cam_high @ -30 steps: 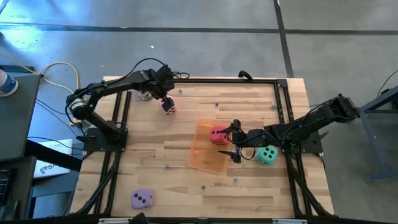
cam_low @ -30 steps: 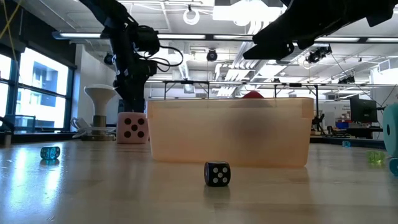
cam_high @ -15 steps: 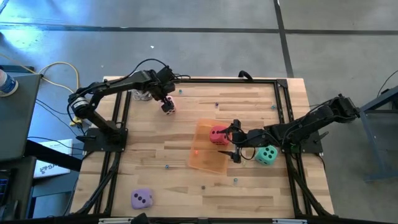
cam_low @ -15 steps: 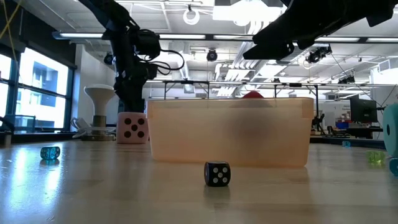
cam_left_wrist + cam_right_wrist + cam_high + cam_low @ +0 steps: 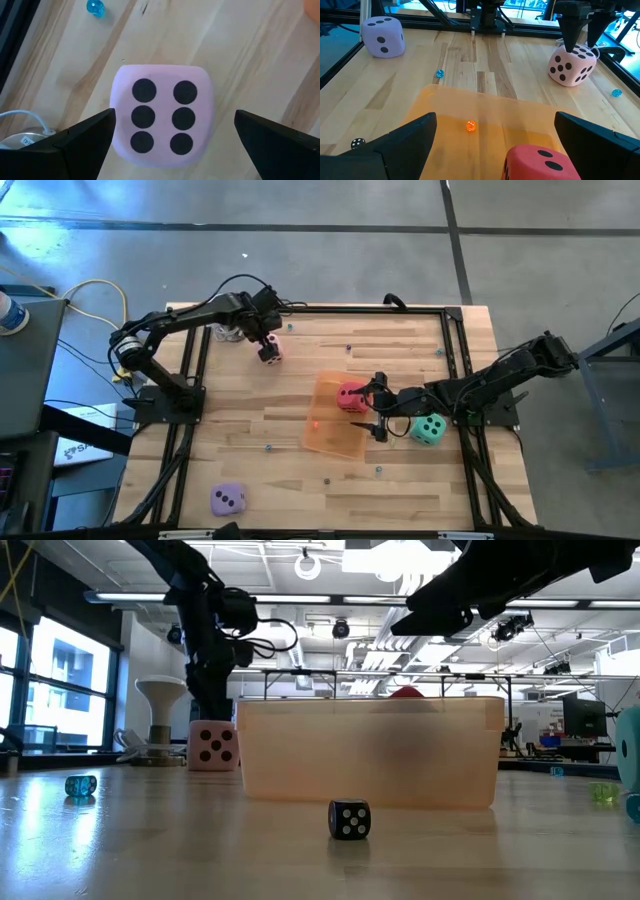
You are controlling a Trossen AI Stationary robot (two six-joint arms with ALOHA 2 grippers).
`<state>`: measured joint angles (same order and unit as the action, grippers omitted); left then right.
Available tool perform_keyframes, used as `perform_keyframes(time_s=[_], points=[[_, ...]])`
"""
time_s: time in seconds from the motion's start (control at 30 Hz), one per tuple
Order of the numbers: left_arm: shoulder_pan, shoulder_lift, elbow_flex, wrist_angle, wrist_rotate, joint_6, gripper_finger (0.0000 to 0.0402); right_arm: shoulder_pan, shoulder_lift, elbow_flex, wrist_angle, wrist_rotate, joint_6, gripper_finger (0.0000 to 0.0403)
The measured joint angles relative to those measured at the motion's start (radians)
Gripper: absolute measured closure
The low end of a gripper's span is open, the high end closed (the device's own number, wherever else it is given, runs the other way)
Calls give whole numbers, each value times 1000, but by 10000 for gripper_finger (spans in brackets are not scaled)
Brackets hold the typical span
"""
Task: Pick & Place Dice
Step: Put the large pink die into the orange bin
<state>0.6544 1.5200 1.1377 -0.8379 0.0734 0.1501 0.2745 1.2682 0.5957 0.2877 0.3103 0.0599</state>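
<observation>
The pink die (image 5: 270, 352) rests on the table near the far edge, six pips up (image 5: 161, 120). My left gripper (image 5: 266, 343) hangs open right above it, one finger on either side of the die (image 5: 212, 744). The red die (image 5: 350, 396) lies in the orange tray (image 5: 332, 430). My right gripper (image 5: 374, 408) is open, level at the tray's right side, with the red die (image 5: 545, 161) just beyond its fingertips. On the table to the right of the tray sits the teal-green die (image 5: 430, 429). The lilac die (image 5: 228, 500) is near the front left corner.
Small dice are scattered about: a black one (image 5: 349, 819) in front of the tray, a blue one (image 5: 81, 785) at the left, an orange one (image 5: 470, 126) seen through the tray. A black frame (image 5: 190, 370) rims the table. Bare wood lies between the tray and the lilac die.
My left gripper has shifted a little above the pink die. The dice, the tray and my right arm have stayed in place.
</observation>
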Motion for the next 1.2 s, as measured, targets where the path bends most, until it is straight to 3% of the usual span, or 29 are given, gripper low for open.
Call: perform_keyframes(time_s=[0.57,1.2], points=[[6,2,-3,-1,-23,9,2,0,0,0,0,0,0,6],[19,152,-3,8,-23,7,2,0,0,0,0,0,2,6]])
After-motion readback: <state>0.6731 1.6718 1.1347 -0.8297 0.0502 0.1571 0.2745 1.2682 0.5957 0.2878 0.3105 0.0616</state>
